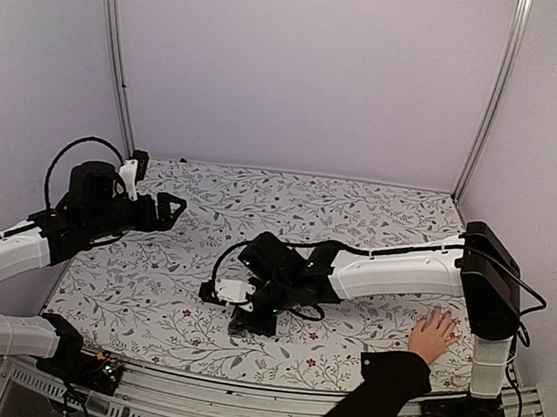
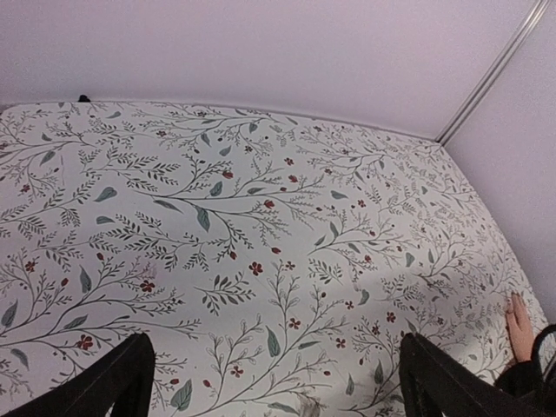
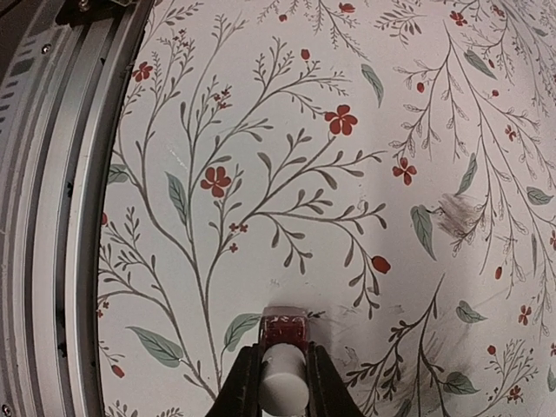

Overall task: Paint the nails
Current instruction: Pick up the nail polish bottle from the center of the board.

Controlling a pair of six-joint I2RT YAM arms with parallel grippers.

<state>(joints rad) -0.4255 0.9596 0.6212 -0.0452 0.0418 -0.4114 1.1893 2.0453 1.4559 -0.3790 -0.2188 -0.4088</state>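
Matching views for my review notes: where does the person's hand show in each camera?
Top external: lower right, the hand flat on the floral cloth.
Left wrist: the hand at the right edge, low down.
Right wrist: not in it.
Shared landmark: the floral cloth, seen in all three.

The counter (image 1: 378, 215) is showing a matt, floral-printed covering; the bottle (image 3: 284, 329) is gleaming glossy dark red, its white cap (image 3: 284, 380) looking smooth plastic.
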